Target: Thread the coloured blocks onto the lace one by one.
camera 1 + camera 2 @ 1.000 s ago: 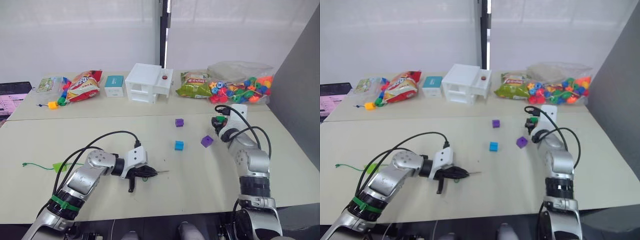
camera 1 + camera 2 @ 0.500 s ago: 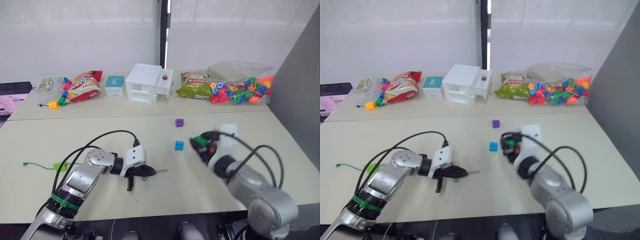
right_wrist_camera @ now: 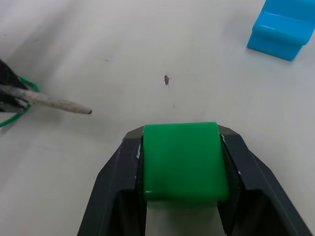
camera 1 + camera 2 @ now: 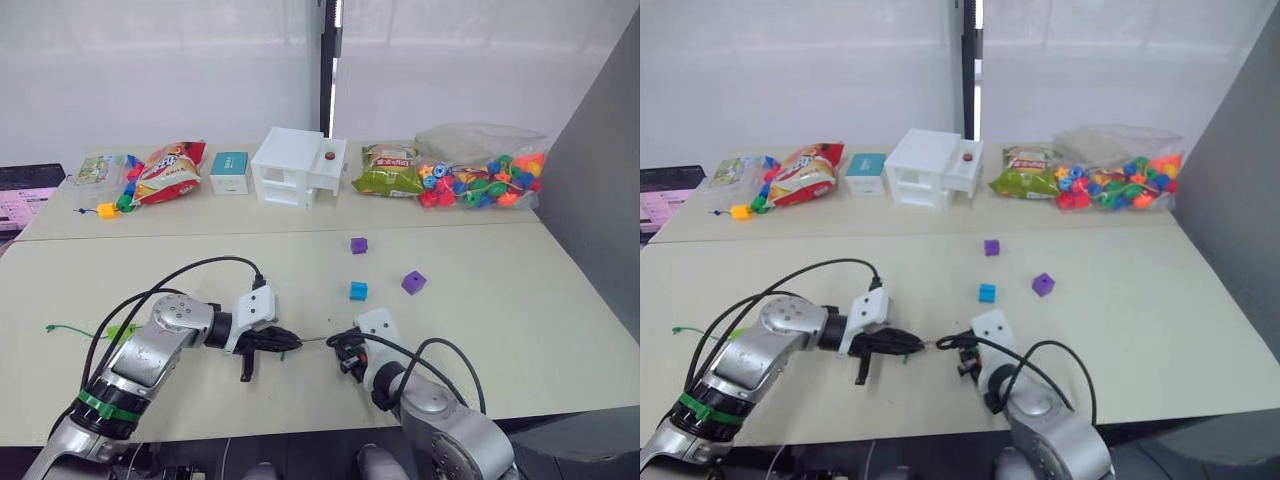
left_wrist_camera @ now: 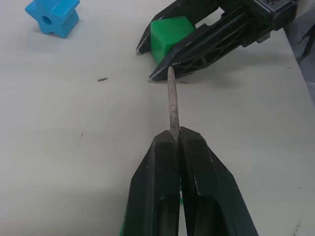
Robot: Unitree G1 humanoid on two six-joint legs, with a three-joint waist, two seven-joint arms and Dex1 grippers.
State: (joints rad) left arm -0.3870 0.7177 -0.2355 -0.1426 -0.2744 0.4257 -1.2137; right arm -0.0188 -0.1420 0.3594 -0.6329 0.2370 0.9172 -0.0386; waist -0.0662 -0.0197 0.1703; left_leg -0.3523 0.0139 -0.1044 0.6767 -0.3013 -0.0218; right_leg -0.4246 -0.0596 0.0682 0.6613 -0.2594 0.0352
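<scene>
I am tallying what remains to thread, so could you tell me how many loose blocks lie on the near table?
3: a purple block farthest back, a blue block nearer, another purple block to its right. A green block is held in the right hand, not loose. None seems hidden.

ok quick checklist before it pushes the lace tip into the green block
1. Left end effector shut on the lace tip: ok.
2. Right end effector shut on the green block: ok.
3. Tip close to the block, not yet touching: ok.
4. Block's hole facing the tip: cannot tell, no hole visible.
5. Tip lined up with the block's middle: roughly ok, it points toward the block.
6. Blue block clear of both end effectors: ok.
</scene>
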